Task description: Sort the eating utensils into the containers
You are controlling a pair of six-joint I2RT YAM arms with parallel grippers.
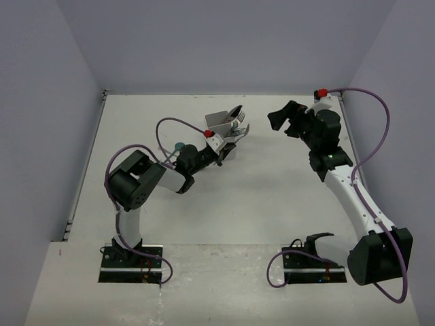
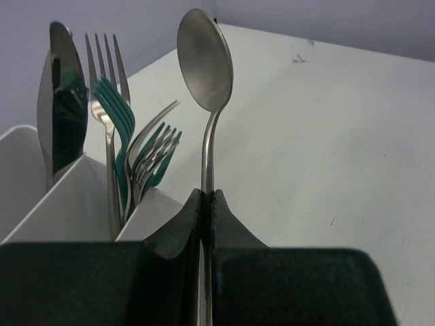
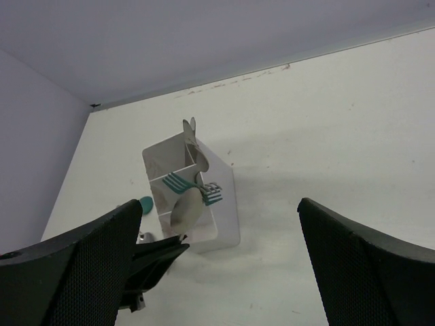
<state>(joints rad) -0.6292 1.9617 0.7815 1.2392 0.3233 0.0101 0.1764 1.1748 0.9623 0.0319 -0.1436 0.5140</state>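
The left gripper [image 2: 206, 210] has its fingers pressed together on the handle of a silver spoon [image 2: 204, 61], bowl end up and near upright, probably so the handle can drop straight down into the white box [image 3: 228, 210]; the spoon stands at the box's end compartment, the one nearest the left arm, though whether its handle tip is already inside is hidden behind the fingers. The other sections look sorted by kind: a knife [image 2: 61, 102] stands in the far one, and silver and teal forks [image 2: 119, 115] lean together in the middle one, so the end section seems meant for spoons. The fork tines tilt toward the spoon and stand near it; a sideways drift could snag them. The right gripper [image 1: 284, 117] hangs with its fingers spread wide and nothing between them, well apart from the box, facing it; it blocks nothing. A small teal piece [image 3: 145, 204], perhaps a spoon bowl, lies on the table [image 1: 272, 197] beside the left arm.
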